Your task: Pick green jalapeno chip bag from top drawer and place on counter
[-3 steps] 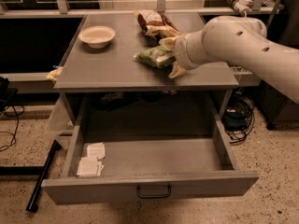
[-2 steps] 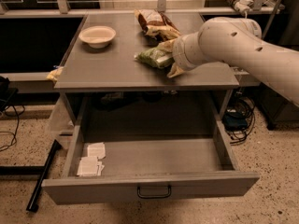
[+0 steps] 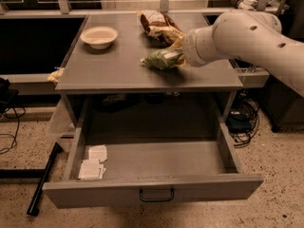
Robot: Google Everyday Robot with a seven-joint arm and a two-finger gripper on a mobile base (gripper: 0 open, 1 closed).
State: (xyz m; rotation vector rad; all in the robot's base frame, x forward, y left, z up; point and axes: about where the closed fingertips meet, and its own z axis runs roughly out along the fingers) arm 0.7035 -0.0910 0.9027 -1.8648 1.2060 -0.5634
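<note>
We see the top drawer (image 3: 109,192) open across the lower frame, as before. On the counter (image 3: 114,71), centre right, the green jalapeno chip bag (image 3: 160,59) has barely shifted. The gripper (image 3: 179,56) sits at its right end; we cannot tell its grip.

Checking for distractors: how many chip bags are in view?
2. The green jalapeno chip bag lies on the counter at the gripper; the brown-and-cream chip bag lies behind it, near the back edge. None shows in the top drawer.
</note>
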